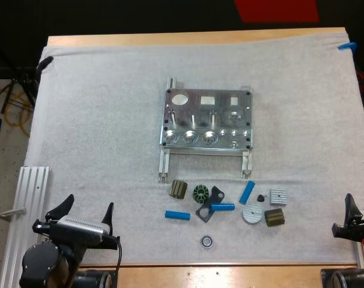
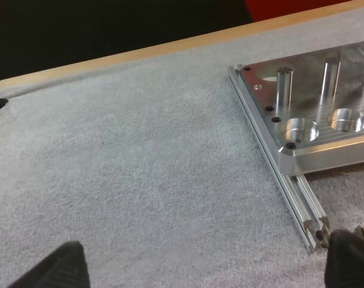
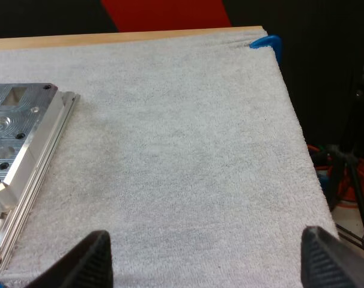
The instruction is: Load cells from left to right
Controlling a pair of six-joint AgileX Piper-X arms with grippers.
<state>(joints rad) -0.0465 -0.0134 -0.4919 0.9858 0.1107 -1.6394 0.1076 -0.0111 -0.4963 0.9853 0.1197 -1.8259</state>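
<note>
The metal fixture (image 1: 207, 120) lies mid-mat, its front row of round pockets bare. Three bright blue cylinders (image 1: 177, 215) (image 1: 222, 207) (image 1: 247, 192) lie loose in front of it among small dark parts (image 1: 178, 189) and a black bracket (image 1: 209, 204). My left gripper (image 1: 89, 205) hovers open at the mat's near left corner, well short of the parts. In the left wrist view its fingertips (image 2: 56, 267) stand wide apart, facing the fixture's left rail (image 2: 290, 192). My right gripper (image 1: 361, 210) is open at the near right edge; its fingers (image 3: 95, 258) spread over bare mat beside the fixture (image 3: 20, 132).
A silver disc (image 1: 251, 214), a finned block (image 1: 279, 196), an olive part (image 1: 274, 218) and a bearing ring (image 1: 206, 241) lie near the cylinders. An aluminium rail (image 1: 26, 222) runs along the near left table edge. Bare white mat (image 1: 98, 132) flanks the fixture.
</note>
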